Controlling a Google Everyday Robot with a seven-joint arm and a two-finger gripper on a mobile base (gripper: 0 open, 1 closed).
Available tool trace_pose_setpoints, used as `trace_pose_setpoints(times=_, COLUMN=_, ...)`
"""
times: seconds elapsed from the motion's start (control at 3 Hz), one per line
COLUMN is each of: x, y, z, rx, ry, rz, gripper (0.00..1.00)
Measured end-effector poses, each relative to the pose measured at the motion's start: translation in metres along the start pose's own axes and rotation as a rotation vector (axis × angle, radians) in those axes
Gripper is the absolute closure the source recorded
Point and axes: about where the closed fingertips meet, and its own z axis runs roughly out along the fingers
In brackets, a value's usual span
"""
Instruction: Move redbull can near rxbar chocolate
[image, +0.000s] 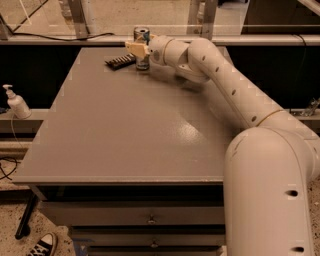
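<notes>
The gripper (139, 49), clamped or loose I cannot tell, stands around the redbull can (142, 34) with rxbar chocolate (120, 61) just beside: placement step, the aim being to release cleanly.

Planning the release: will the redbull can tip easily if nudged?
Probably: the redbull can stands upright, tall and slim, so a high nudge may tip it. Once down, its round body would likely roll. The gripper is at the can's mid-height.

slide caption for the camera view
Robot claw at the upright redbull can, beside the rxbar chocolate, at the far edge of the table.
</notes>
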Motion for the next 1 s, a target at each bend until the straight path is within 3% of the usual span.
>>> trace_pose_setpoints(times=0.33, x=0.001, y=0.002, z=0.002, rx=-0.013, ry=0.0, rz=0.007, gripper=0.13)
trace_pose_setpoints(times=0.67, x=0.002, y=0.005, z=0.005, rx=-0.031, ry=-0.006, rz=0.018, gripper=0.0)
trace_pose_setpoints(times=1.0, x=-0.007, y=0.014, z=0.001, rx=-0.061, ry=-0.024, rz=0.01, gripper=0.0)
